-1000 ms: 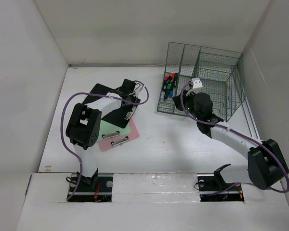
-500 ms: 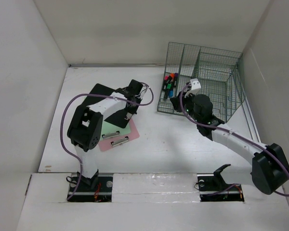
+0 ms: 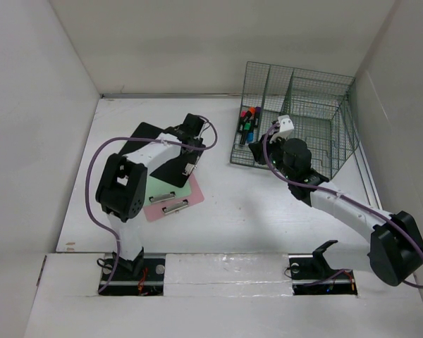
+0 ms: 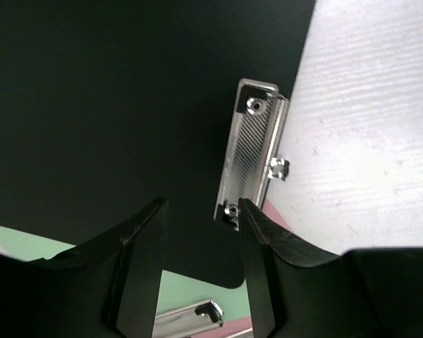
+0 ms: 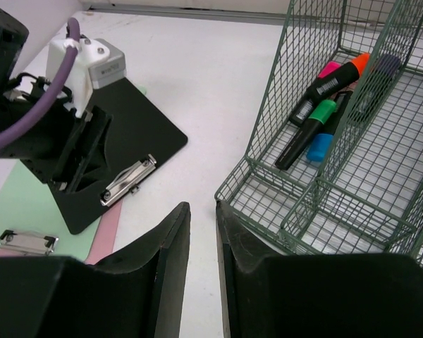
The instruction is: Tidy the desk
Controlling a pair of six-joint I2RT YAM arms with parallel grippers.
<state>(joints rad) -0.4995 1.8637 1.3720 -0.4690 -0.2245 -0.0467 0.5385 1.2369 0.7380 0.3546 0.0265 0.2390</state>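
Note:
A black clipboard [image 3: 170, 169] lies on top of a green clipboard [image 3: 170, 191] and a pink one [image 3: 155, 213] on the white desk [image 3: 254, 197]. My left gripper [image 3: 182, 149] hovers low over the black clipboard [image 4: 127, 105], open and empty [image 4: 201, 211]. The board's metal clip [image 4: 250, 148] is just ahead of the right finger. My right gripper [image 3: 256, 150] hangs over the bare desk by the front-left corner of the green wire organizer [image 5: 268, 183]. Its jaws [image 5: 201, 211] are narrowly apart and empty.
Several markers [image 5: 324, 105] lie in the organizer's [image 3: 296, 105] left front compartment. White walls stand on the left, back and right. The left gripper also shows in the right wrist view [image 5: 74, 172], above the black clipboard [image 5: 137, 120].
My left gripper has shifted slightly over the black clipboard. My right gripper has moved a little toward the organizer's corner. Nothing was taken hold of.

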